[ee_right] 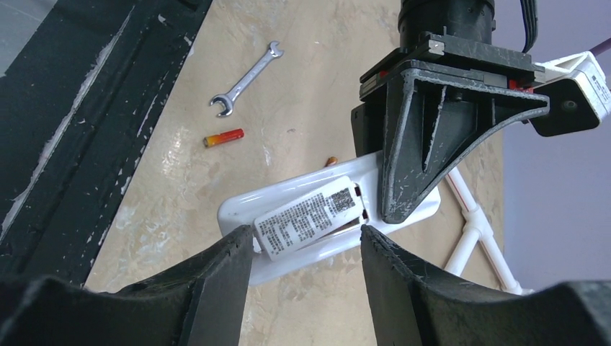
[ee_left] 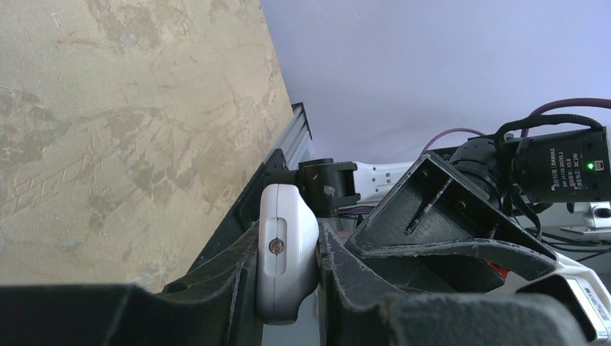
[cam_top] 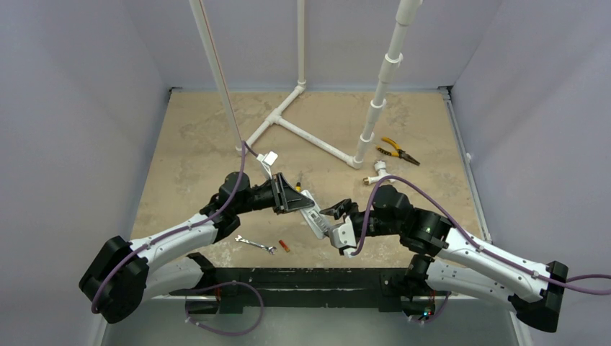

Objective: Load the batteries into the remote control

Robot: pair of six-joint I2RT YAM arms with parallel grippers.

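Left gripper (cam_top: pixel 292 196) has the remote (ee_right: pixel 241 210) up off the table (ee_right: pixel 310 72), jaws pinching its end. In the left wrist view the white body is wedged tight betw. both fingers. The remote sits mid-frame in the top view, back side facing the right wrist cam, and the labelled back cover (ee_right: pixel 310 213) looks loose and askew.

Right gripper (ee_right: pixel 304 241) is right at the cover, jaws spread wide, one finger each side of it. Can't tell if it's touching yet.

One battery (ee_right: pixel 223 137) is lying on the table at upper left of the right wrist view, near the wrench (ee_right: pixel 245 78) and well apart from the remote. An orange tip (ee_right: pixel 331 161) peeks over the remote's top edge, prob. a screwdriver handle, but it's mostly hidden.

Risks from here, as I read it:
- The hold is only at one end, so a push on the cover could pivot or slip the remote out of the pinch.
- If the right fingers close off-centre, they could skid on the glossy label and miss the cover.
- If the cover pops free, it may drop and roll away, or knock the hidden screwdriver.
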